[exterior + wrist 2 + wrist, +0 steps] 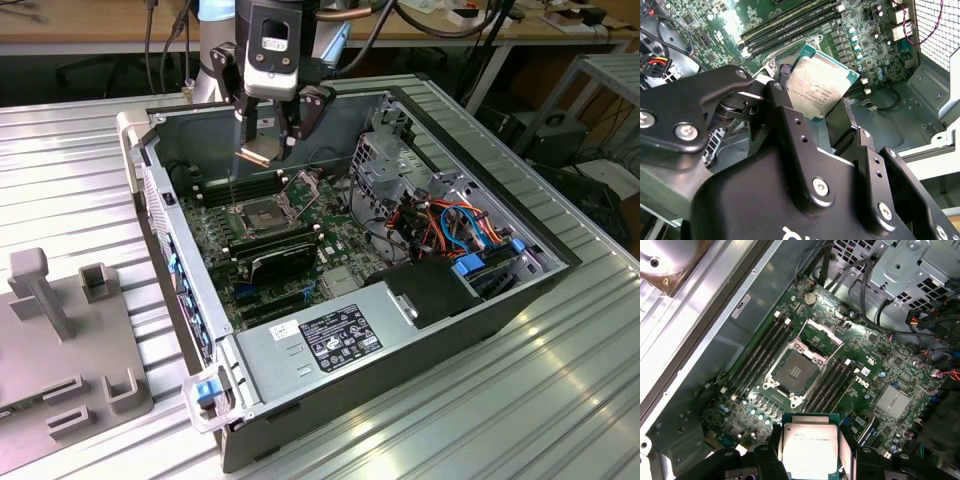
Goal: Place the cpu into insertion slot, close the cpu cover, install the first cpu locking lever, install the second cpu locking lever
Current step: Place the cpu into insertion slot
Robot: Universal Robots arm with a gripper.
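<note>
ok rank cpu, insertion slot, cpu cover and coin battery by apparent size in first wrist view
1. cpu (nearest camera, so unsure)
2. insertion slot
3. cpu cover (open, foreshortened)
4. coin battery

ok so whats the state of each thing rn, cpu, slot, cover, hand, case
cpu: held in the hand, above the motherboard, not seated
insertion slot: empty, uncovered
cpu cover: open, tilted up off the slot
hand: shut on the cpu
computer case: lying on its side, side panel off
</note>
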